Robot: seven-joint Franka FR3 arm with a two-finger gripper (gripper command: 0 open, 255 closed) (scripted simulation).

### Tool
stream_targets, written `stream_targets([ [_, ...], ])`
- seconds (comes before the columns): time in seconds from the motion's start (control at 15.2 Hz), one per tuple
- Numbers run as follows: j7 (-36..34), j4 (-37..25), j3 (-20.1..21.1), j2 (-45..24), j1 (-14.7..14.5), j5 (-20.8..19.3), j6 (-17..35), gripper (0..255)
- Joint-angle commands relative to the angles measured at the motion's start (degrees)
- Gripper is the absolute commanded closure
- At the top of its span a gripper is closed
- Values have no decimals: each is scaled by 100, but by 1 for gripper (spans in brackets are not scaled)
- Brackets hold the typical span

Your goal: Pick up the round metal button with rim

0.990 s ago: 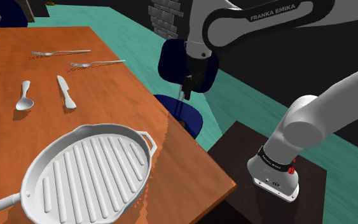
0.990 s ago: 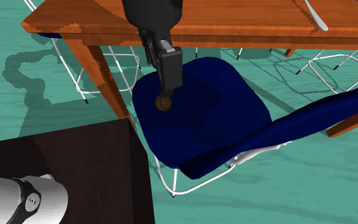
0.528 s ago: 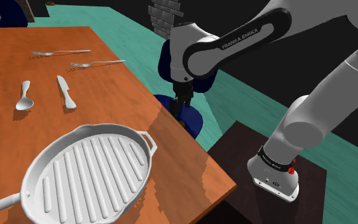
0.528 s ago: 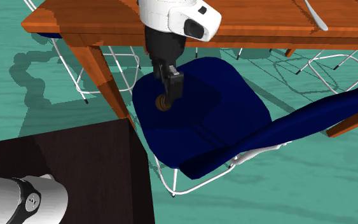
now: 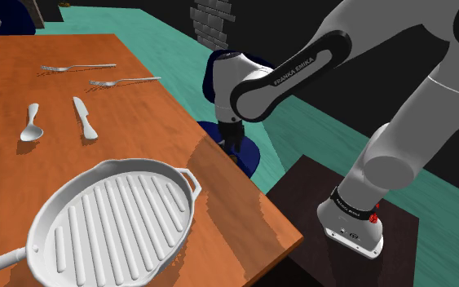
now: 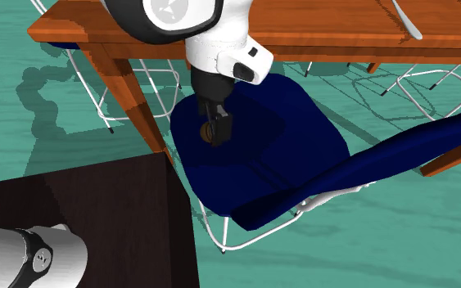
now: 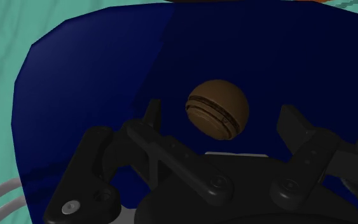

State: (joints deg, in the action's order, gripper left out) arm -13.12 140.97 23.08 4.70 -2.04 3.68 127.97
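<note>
An orange-brown wooden bench carries a white oval ridged grill pan with a long handle, at the shoulder view's lower left. Farther along lie a pale spoon and a pale knife, side by side but apart. Beyond them lie a silver fork and a second silver fork. A dark blue padded chair seat stands on the teal floor beside the bench's corner leg. A grey brick column rises past the bench.

On the shoulder view I can read one brand, "FRANKA EMIKA", in white capitals along the dark band of the arm. Small lettering on the base ring is too fine for me to read.
</note>
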Motion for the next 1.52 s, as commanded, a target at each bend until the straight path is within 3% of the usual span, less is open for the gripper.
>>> stream_targets([
  [0.0,-39,21,8,-125,6,-53,141,0],
  [0.07,-39,22,8,-124,6,-53,142,0],
  [0.13,-33,31,7,-107,5,-45,135,255],
  [0.73,-39,21,7,-125,5,-53,141,255],
  [1.45,135,-317,-59,496,-15,167,-783,255],
])
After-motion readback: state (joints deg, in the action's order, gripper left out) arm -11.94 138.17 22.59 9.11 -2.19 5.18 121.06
